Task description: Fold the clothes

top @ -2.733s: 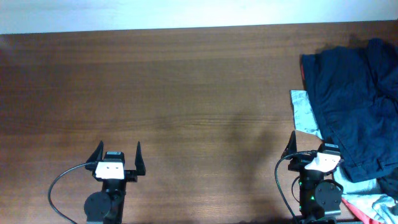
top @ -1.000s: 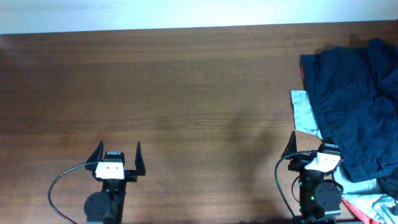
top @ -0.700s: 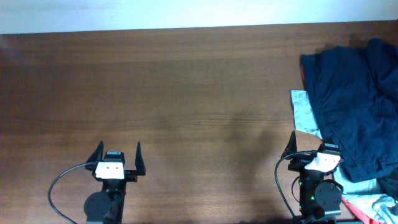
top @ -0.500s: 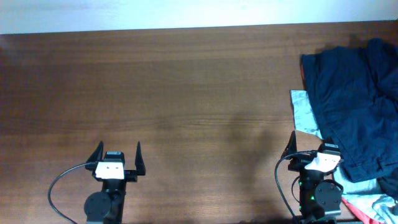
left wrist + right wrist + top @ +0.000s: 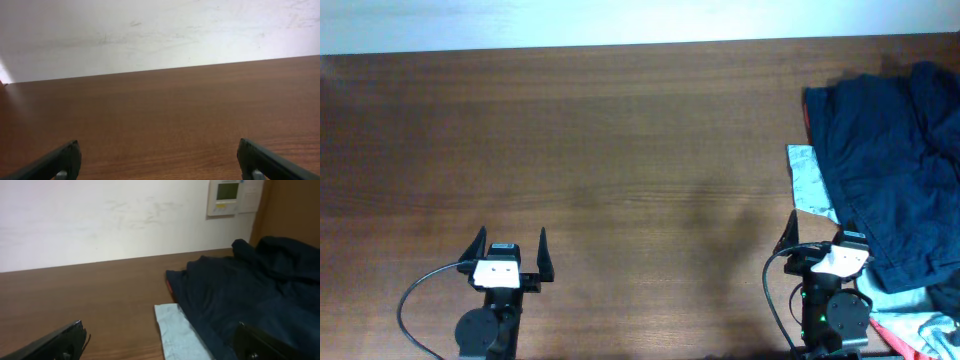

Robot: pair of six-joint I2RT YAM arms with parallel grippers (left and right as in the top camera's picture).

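Note:
The dark navy shorts (image 5: pixel 890 170) lie crumpled in a heap at the table's right edge, on top of other garments; in the right wrist view the shorts (image 5: pixel 250 300) fill the right half. My right gripper (image 5: pixel 817 226) stands open at the near edge, its right finger beside the heap's lower left hem, nothing between its fingers (image 5: pixel 65 340). My left gripper (image 5: pixel 510 242) is open at the near left over bare wood, far from the shorts. In the left wrist view its fingers (image 5: pixel 62 160) frame empty table.
A light blue T-shirt (image 5: pixel 807 180) sticks out from under the shorts on their left side, and again at the near right corner (image 5: pixel 920 325). A thin strip of a red garment (image 5: pixel 807 112) shows at the heap's upper left. A white wall (image 5: pixel 100 220) runs behind the table's far edge.

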